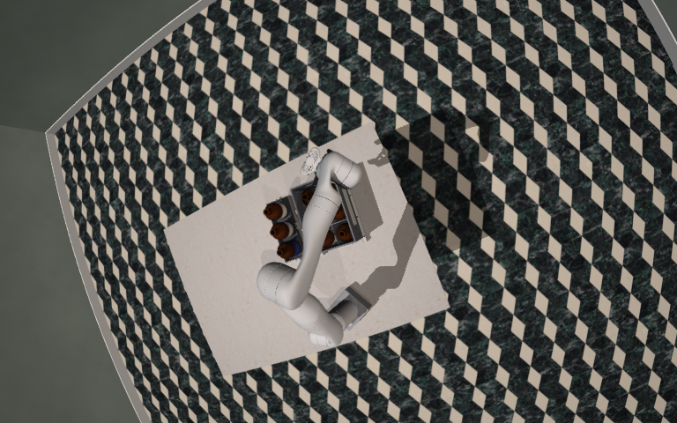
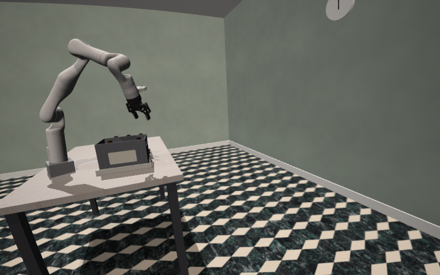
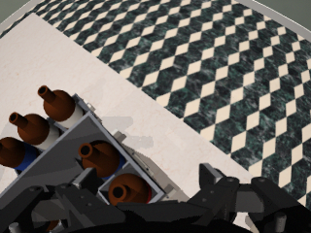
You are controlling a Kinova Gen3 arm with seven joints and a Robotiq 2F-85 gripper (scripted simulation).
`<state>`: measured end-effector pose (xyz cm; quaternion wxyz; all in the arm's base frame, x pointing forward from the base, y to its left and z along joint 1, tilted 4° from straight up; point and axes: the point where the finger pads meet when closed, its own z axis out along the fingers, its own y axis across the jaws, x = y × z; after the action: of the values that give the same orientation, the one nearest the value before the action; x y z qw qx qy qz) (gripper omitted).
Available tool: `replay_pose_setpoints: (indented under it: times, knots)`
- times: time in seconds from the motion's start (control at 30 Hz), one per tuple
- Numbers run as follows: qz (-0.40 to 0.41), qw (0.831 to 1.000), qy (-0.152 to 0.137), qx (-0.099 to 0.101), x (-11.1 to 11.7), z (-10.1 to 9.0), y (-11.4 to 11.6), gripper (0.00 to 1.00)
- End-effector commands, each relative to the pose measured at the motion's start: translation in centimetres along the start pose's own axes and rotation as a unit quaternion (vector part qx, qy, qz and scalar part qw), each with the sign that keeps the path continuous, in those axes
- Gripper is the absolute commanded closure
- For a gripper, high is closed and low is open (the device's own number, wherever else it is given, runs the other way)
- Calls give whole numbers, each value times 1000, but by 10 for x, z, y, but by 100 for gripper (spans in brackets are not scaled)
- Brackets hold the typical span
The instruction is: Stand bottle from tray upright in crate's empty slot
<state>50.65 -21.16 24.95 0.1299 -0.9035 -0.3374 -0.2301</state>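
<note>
A dark grey crate stands on the table, and my arm hides part of it from above. It shows side-on in the exterior view. Brown bottles stand in its slots; I cannot see the empty slot. Next to the crate, a tray holds three upright brown bottles, one with a blue label. My gripper is open and empty, high above the crate's far end, tilted. Its fingers show at the bottom of the wrist view.
The arm's base stands on the near-left part of the table. The table edge runs close behind the crate, with the chequered floor beyond it.
</note>
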Motion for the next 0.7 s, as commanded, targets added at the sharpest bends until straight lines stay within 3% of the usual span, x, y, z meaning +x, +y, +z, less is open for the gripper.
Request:
replay_pose_setpoints:
  times: [0.0,0.67]
  knots:
    - [-1,1000,0,-1,1,-1,0,0]
    - [3,1000,-10,-1,-2,2,-4,0]
